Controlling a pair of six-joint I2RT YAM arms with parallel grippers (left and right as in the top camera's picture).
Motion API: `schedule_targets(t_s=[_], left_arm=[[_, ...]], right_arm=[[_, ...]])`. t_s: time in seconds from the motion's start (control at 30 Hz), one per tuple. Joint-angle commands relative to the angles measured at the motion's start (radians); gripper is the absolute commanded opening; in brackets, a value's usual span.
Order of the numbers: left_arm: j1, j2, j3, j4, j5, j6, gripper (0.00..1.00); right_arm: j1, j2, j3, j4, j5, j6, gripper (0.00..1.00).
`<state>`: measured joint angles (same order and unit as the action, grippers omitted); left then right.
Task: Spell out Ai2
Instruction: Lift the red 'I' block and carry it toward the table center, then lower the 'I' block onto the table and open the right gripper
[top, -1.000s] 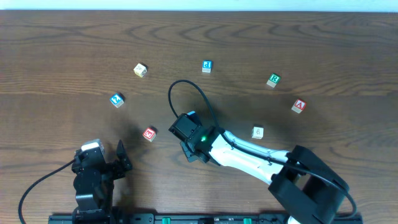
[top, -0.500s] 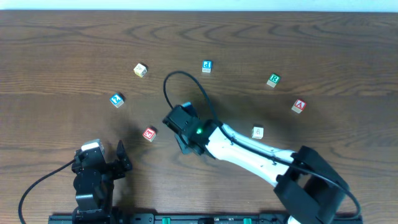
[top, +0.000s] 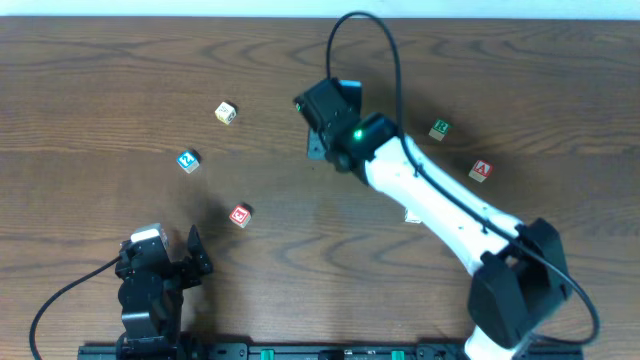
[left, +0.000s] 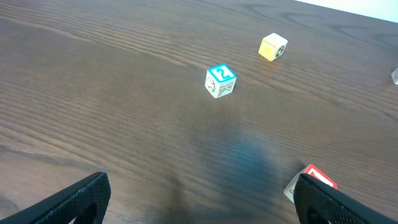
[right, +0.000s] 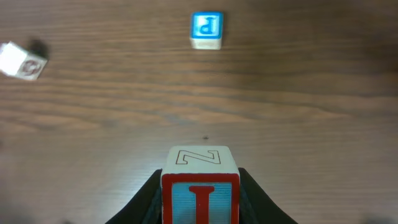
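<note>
**Table** (top: 100, 60): dark brown wood grain; carries all the loose blocks.

**Right arm** (top: 440, 210): white links and a black wrist with a green light. It reaches from the robot's base to a spot well to the right of the 2 block (top: 187, 160) and farther from the base. A black cable (top: 372, 30) loops over the wrist.

**Left arm** (top: 150, 285): black, folded low. It sits nearer the base than the 2 block and slightly to its left.

**Right fingers** (right: 144, 202): clamped on the I block (right: 200, 190), one finger against each side.

**Left fingers** (left: 78, 199): spread wide with nothing between them. The 2 block lies ahead of them, well apart.

**I block**: front face blue with a red border and a red letter I; top face pale with an outlined Z. It is held clear of the table. The overhead view hides it beneath the wrist.

**2 block**: blue and white top face with the numeral 2, resting on the table.

**A block** (top: 481, 170): white A on a red face. It rests on the table far to the right of the 2 block, across the right arm and about level with it.

**Other blocks, all on the table:**
- Yellow block (top: 226, 112): near the 2 block, to its right and farther back.
- Red block (top: 240, 214): near the 2 block, to its right and closer to the base.
- Green R block (top: 440, 129): far to the right of the 2 block.
- White block (top: 412, 214): right of the 2 block, partly under the right arm.
- Blue P block (right: 206, 29): seen only from the right wrist, so its place relative to the 2 block cannot be told.
</note>
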<state>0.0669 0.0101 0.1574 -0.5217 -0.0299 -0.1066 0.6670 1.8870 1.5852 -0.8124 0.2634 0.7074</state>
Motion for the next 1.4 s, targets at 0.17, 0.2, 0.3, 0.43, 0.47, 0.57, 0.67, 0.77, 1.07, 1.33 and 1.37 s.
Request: schedule_targets(t_s=[0.17,0.2,0.3,0.43,0.47,0.57,0.67,0.77,1.07,1.33,1.37], left_arm=[[-0.004,-0.006,-0.015,0.002,-0.003,0.010,0.95],[-0.004,-0.006,-0.015,0.002,-0.003,0.010,0.95],[-0.004,-0.006,-0.015,0.002,-0.003,0.010,0.96],[-0.004,-0.006,-0.015,0.002,-0.003,0.010,0.95],[-0.004,-0.006,-0.015,0.002,-0.003,0.010,0.95],[-0.004,-0.006,-0.015,0.002,-0.003,0.010,0.95],[-0.004,-0.006,-0.015,0.002,-0.003,0.010,0.95],[-0.004,-0.006,-0.015,0.002,-0.003,0.010,0.95],[-0.004,-0.006,-0.015,0.002,-0.003,0.010,0.95],[-0.004,-0.006,-0.015,0.002,-0.003,0.010,0.95],[-0.004,-0.006,-0.015,0.002,-0.003,0.010,0.95]], right_arm=[[0.006,0.276,0.264,-0.195,-0.006,0.018,0.01],[0.007,0.288,0.264,-0.198,-0.006,0.019,0.01],[0.006,0.315,0.264,-0.196,-0.006,0.023,0.02],[-0.003,0.333,0.264,-0.183,-0.013,0.032,0.03],[-0.006,0.338,0.264,-0.173,-0.024,0.032,0.03],[-0.017,0.354,0.264,-0.146,-0.068,0.032,0.03],[-0.021,0.378,0.264,-0.126,-0.092,0.032,0.03],[-0.023,0.390,0.264,-0.122,-0.089,0.021,0.03],[-0.039,0.391,0.263,-0.146,-0.072,0.021,0.06],[-0.053,0.391,0.259,-0.166,-0.073,0.021,0.06],[-0.053,0.391,0.259,-0.164,-0.072,0.021,0.06]])
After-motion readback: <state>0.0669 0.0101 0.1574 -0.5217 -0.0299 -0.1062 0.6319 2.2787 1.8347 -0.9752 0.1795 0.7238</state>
